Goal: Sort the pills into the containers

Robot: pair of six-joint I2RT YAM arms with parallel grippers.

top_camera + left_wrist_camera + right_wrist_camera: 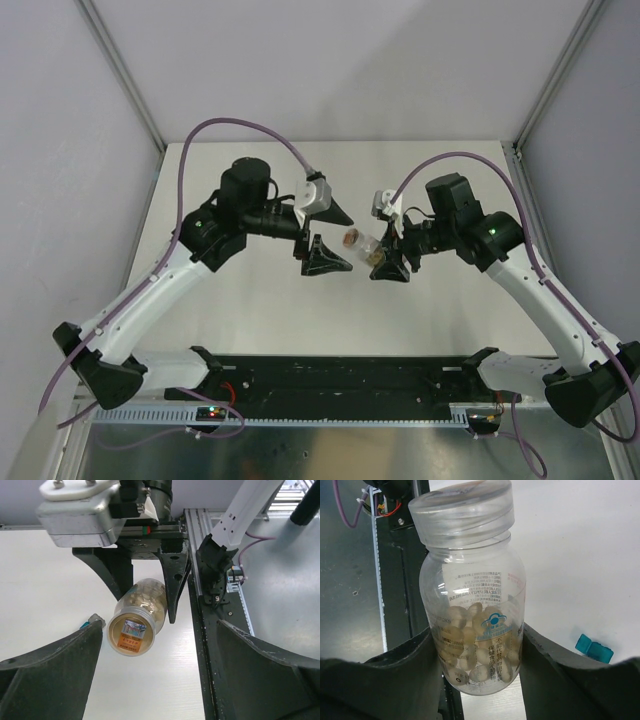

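A clear bottle [472,625] of pale pills [470,652] is pinched near its base between the fingers of the right hand [385,240]. It is held above the white counter [570,555], with its cap [462,510] pointed toward the left hand [335,232]. The left hand is kept spread, just in front of the cap and apart from it. A small teal box [593,649] is seen on the counter, off to one side of the right hand.

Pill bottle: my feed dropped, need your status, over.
Right gripper shut on pill bottle, cap on, pills inside. Left gripper open, not touching it. Teal box on table, nothing in the way.
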